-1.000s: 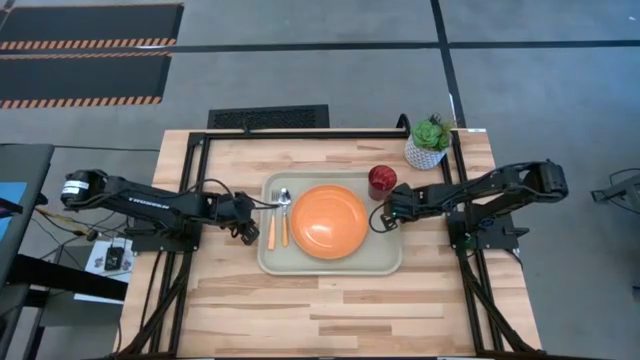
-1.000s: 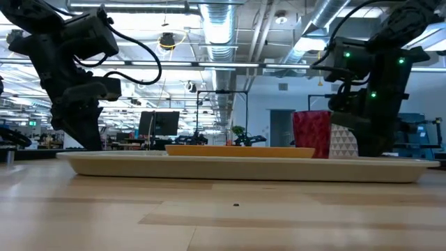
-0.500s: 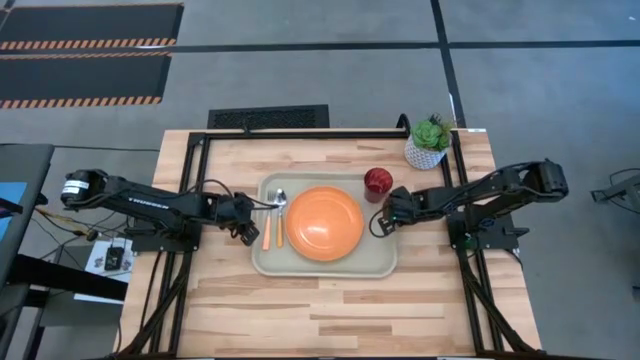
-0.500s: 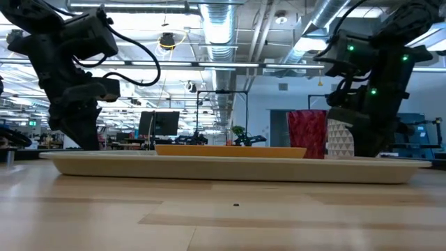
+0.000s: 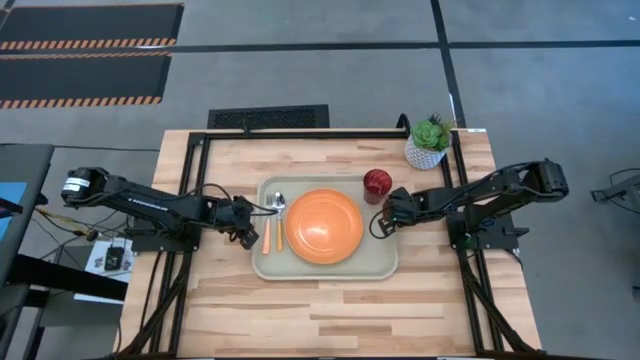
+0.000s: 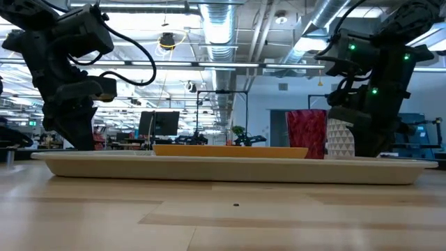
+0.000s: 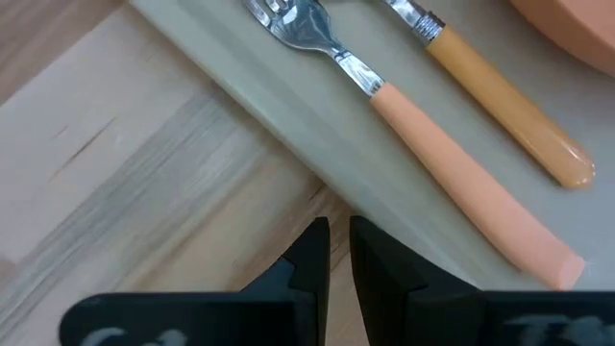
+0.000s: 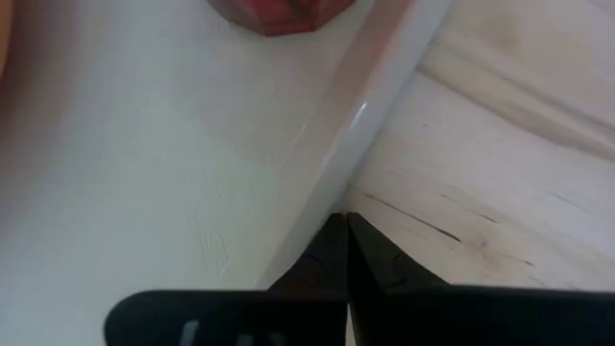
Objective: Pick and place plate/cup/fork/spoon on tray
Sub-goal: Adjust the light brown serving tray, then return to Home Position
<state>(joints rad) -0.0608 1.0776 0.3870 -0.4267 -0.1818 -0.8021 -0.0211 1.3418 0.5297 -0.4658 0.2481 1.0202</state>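
Tray [image 5: 325, 268] shifted left — right claw [image 5: 377, 224] closed at its rim.

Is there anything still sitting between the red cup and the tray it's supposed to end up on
Nothing visible does. The cup already stands inside the tray at its far right corner, beside the plate, with the fork and spoon on the tray's left side.

Both arms low, reaching inward from opposite sides
The left gripper [image 5: 246, 224] sits at the end of its outstretched arm, wrist angled down, fingers [image 7: 309, 261] nearly together with a thin gap; the right gripper [image 5: 381, 218] mirrors it from the other side, its fingers [image 8: 332, 252] pressed fully together
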